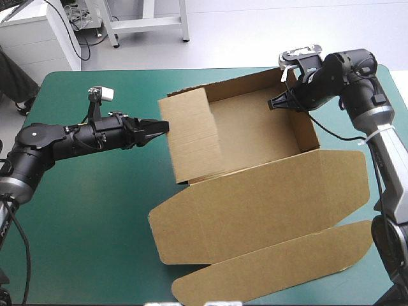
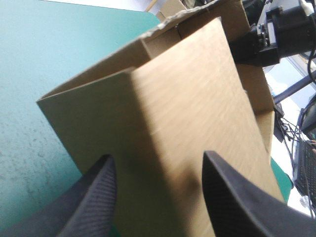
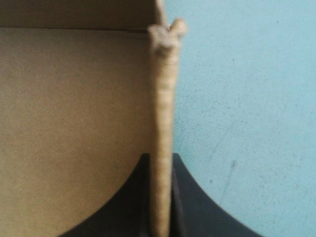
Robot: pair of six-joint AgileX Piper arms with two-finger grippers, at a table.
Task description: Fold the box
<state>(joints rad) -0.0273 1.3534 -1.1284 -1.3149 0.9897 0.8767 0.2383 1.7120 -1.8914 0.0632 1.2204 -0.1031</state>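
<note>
Brown box (image 1: pixel 255 143), walls raised, sits toward 1 o'clock on the table (image 1: pixel 89 223), left gripper (image 1: pixel 162 126) open against its 9 o'clock wall, right gripper (image 1: pixel 273 103) clamped on its 3 o'clock wall, lid (image 1: pixel 268 201) flat at 5 o'clock; tucking likely remains.

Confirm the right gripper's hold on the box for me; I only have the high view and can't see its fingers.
Observer: In the right wrist view the right gripper is shut on the box: a wall's edge runs between its fingers.
Operator: Report the state of that edge.
Observer: Its far end, at the corner, looks crumpled.
Operator: Give me the left one.
Observer: The left gripper is open. Its fingers stand apart with the outer face of the box's wall ahead of them, nothing clamped.
</note>
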